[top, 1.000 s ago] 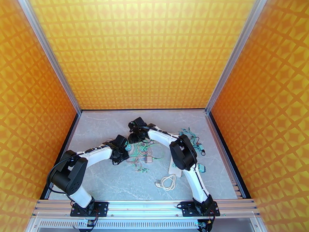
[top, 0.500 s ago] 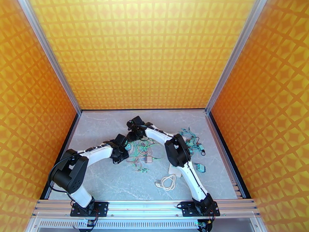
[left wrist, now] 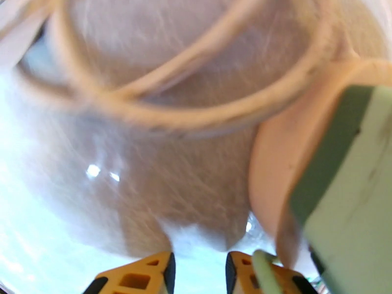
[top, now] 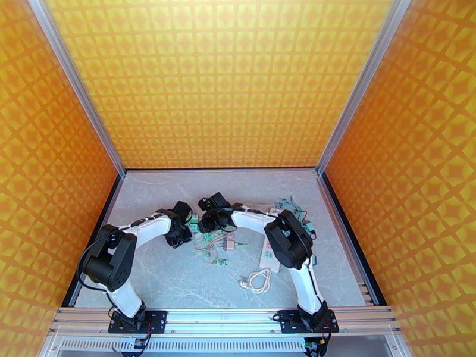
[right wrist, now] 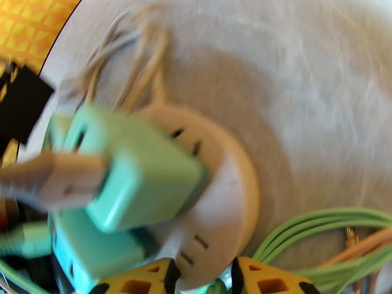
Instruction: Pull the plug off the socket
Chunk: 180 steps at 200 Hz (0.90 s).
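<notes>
Right now R gripper (right wrist: 203,278) sits just by round white socket (right wrist: 223,211) w/ green plug (right wrist: 142,177) plugged in, L gripper (left wrist: 198,270) by cords (left wrist: 196,118); can't tell if either grips anything.

A: Top view?
B: High behind the bases, looking down over the whole table (top: 154,275).
A: Wrists?
B: Pressed very close, blurred, aimed down past yellow fingertips (left wrist: 142,275).
A: Shared ground?
B: Same tangle of cords (top: 214,239) mid-table: small from above, huge from both wrists.
</notes>
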### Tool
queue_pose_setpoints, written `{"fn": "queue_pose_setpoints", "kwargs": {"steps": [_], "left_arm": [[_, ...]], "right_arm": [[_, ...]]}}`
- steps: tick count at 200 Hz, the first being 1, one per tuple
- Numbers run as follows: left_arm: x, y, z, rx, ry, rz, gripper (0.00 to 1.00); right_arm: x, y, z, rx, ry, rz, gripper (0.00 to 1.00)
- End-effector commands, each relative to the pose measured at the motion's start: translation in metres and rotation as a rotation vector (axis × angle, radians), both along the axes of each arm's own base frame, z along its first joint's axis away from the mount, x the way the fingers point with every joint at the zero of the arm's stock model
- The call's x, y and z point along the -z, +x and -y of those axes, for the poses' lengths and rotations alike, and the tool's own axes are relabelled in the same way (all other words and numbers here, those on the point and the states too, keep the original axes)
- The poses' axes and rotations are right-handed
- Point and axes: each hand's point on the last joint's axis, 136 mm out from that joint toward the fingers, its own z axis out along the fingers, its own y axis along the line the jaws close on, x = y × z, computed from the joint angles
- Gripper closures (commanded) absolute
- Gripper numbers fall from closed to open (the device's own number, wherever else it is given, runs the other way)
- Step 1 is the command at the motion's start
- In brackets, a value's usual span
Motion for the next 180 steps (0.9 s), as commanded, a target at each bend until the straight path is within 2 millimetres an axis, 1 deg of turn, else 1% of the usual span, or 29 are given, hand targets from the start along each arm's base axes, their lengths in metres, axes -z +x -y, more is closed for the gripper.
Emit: {"fn": "queue_pose_setpoints", "kwargs": {"steps": [1, 25, 56, 70, 83, 103, 119, 135, 157, 166, 174, 180], "left_arm": [[-0.002, 0.022, -0.010, 0.078, 0.077, 0.065, 0.65], [-0.007, 0.027, -0.021, 0.140, 0.123, 0.093, 0.64], [-0.010, 0.042, -0.022, 0.229, 0.136, 0.131, 0.64], [-0.012, 0.047, -0.023, 0.248, 0.136, 0.143, 0.65], [-0.017, 0.045, -0.023, 0.247, 0.136, 0.142, 0.65], [-0.030, 0.034, -0.027, 0.198, 0.128, 0.128, 0.65], [-0.042, 0.021, -0.030, 0.127, 0.112, 0.125, 0.65], [-0.057, 0.008, -0.026, 0.073, 0.091, 0.131, 0.64], [-0.076, -0.006, -0.011, 0.021, 0.057, 0.146, 0.61], [-0.081, -0.008, -0.004, -0.010, 0.038, 0.154, 0.60], [-0.085, -0.009, 0.006, -0.018, 0.024, 0.163, 0.55], [-0.088, -0.009, 0.013, -0.021, 0.015, 0.168, 0.54]], "right_arm": [[0.008, -0.039, -0.006, -0.032, -0.004, -0.089, 0.64], [0.003, -0.043, -0.006, -0.025, 0.006, -0.103, 0.65], [-0.003, -0.051, -0.015, -0.043, 0.016, -0.099, 0.64], [-0.007, -0.047, -0.014, -0.028, 0.013, -0.084, 0.64], [-0.014, -0.041, -0.009, -0.018, -0.005, -0.046, 0.65], [-0.023, -0.031, 0.003, 0.008, -0.024, -0.016, 0.65], [-0.030, -0.016, 0.022, 0.081, -0.046, 0.011, 0.65], [-0.035, 0.000, 0.044, 0.171, -0.057, 0.029, 0.64], [-0.048, 0.016, 0.065, 0.255, -0.047, 0.071, 0.62], [-0.054, 0.020, 0.071, 0.279, -0.051, 0.097, 0.62], [-0.059, 0.023, 0.075, 0.296, -0.055, 0.118, 0.61], [-0.061, 0.025, 0.078, 0.312, -0.062, 0.133, 0.60]]}}
